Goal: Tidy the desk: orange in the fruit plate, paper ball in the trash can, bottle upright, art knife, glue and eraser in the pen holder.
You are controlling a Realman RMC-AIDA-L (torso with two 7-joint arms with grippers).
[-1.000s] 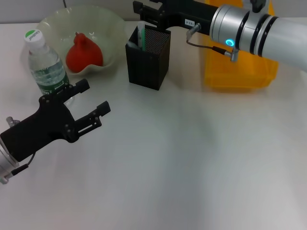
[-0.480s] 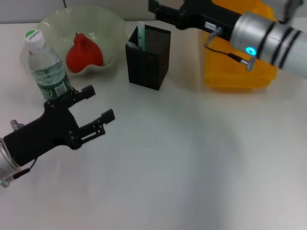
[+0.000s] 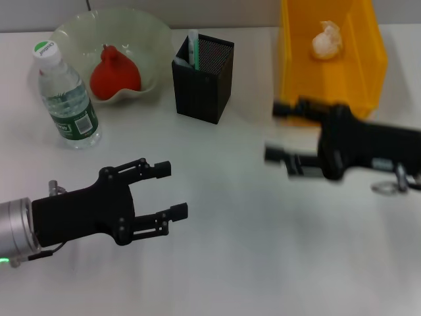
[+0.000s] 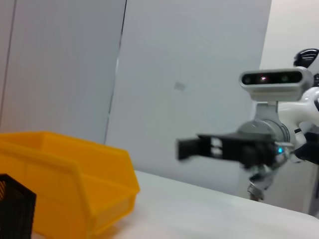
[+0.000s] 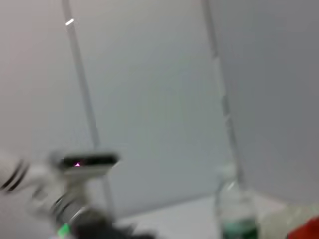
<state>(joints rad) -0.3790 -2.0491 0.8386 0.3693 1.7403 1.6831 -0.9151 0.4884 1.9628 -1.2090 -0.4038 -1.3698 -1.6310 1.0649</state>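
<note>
Yellow trash can (image 3: 332, 62) at one o'clock holds the paper ball (image 3: 326, 38); we judge tidying done; left gripper (image 3: 172, 191) and right gripper (image 3: 271, 131), jaws apart, empty, should park.

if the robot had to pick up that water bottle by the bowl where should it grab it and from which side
Probably around the labelled body of the water bottle, coming in level from the open table in front. It stands upright, its sides round and straight, while the glass bowl crowds it behind. The left tool, open, is nearer than the right tool.
</note>
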